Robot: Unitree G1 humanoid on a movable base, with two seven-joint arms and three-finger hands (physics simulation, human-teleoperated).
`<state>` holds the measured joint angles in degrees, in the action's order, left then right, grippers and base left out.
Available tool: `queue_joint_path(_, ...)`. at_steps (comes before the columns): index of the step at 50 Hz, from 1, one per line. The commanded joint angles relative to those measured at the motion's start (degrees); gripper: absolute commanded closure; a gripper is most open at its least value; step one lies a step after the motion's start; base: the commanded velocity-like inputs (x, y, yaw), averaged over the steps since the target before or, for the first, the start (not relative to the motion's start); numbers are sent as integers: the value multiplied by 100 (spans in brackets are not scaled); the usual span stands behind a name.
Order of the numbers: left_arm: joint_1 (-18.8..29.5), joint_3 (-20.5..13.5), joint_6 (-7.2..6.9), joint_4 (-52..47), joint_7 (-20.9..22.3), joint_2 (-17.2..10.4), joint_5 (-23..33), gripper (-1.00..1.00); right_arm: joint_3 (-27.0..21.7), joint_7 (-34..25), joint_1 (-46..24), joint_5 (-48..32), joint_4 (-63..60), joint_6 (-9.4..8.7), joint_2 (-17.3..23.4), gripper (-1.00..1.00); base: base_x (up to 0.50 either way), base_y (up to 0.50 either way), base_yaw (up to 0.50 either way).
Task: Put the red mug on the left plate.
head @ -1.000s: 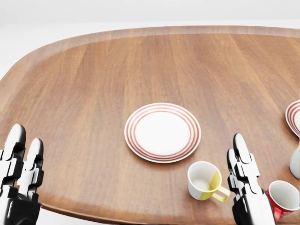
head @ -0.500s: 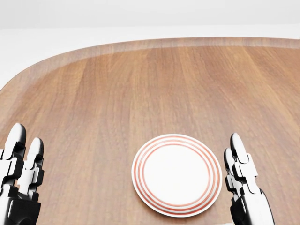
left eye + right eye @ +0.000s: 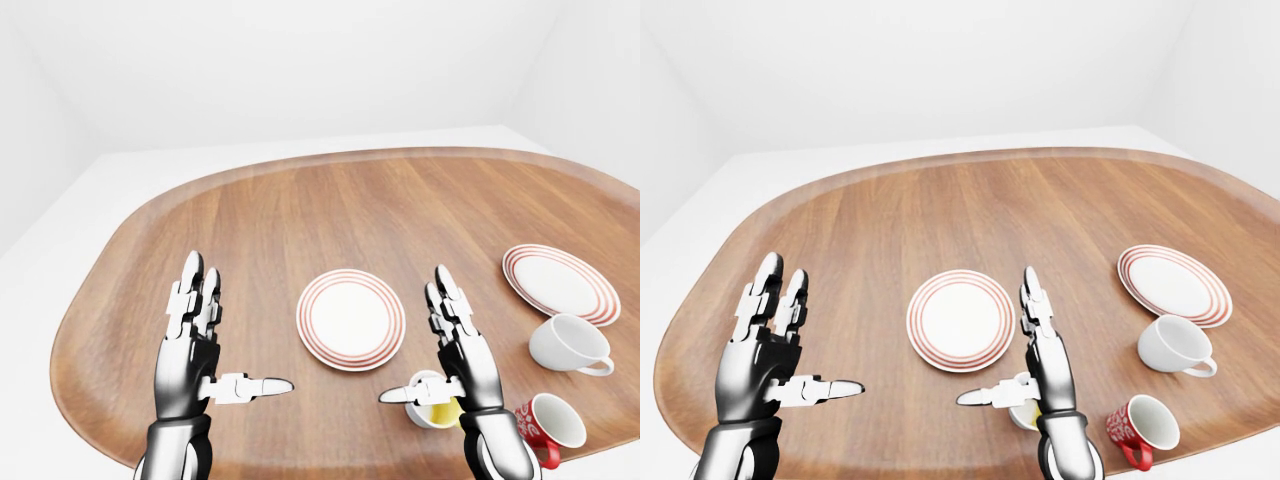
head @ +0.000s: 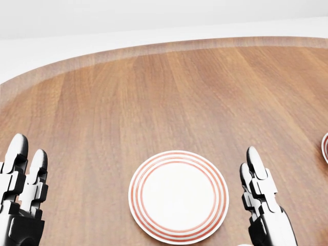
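The red mug (image 3: 545,425) lies tipped near the bottom right of the left-eye view, its white inside showing. The left plate (image 3: 351,319), white with red rings and empty, sits mid-table and also shows in the head view as the plate (image 4: 178,196). My right hand (image 3: 420,340) is raised open between this plate and the red mug, to the mug's left, touching neither. My left hand (image 3: 225,335) is open to the left of the plate, holding nothing. The head view does not show the red mug.
A yellow-and-white mug (image 3: 437,410) lies partly hidden behind my right hand. A white mug (image 3: 568,344) lies on its side below the right plate (image 3: 560,282). The oval wooden table (image 3: 300,220) ends close to the red mug at the bottom right.
The head camera has tilted up: the mugs left the bottom of the head view and the plate slid down, then slightly left. Both hands keep their open pose.
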<state>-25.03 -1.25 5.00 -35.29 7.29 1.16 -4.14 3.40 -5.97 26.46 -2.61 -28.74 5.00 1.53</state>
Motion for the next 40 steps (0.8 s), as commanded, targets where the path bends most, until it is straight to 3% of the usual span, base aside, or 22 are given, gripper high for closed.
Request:
queue_joint_path(1, -11, -2, 0, -6, 1, 2, 1, -100, 14, -43, 21, 11, -5, 0, 9, -100, 51, 1, 0)
queue_joint_path(22, -2, -17, 0, 44, 5, 8, 4, -100, -195, 278, -257, -190, 247, 0, -77, -100, 46, 1, 0)
queue_joint_path(23, 44, -8, 0, 53, -16, 10, 24, -100, -410, 403, -552, -342, 400, -350, -64, -100, 0, 0, 0)
queue_joint_path(26, 64, 42, 0, 77, -56, 4, 86, -100, -920, 547, -1001, -444, 625, -1000, -100, -100, 0, 0, 0)
queue_joint_path(30, 19, 83, 0, 15, -78, -22, 85, -100, -1475, 1508, -1639, -1594, 686, -1000, -68, -100, 0, 0, 0)
queue_joint_path(31, 54, 97, 0, 42, -93, -25, 105, -100, -1616, 1546, -1886, -2005, 537, -1000, 107, -100, 0, 0, 0)
queue_joint_path(40, 144, 83, 0, 104, -139, -57, 102, -100, -2172, 495, -2815, -2990, 137, -1000, 814, -100, 0, 0, 0)
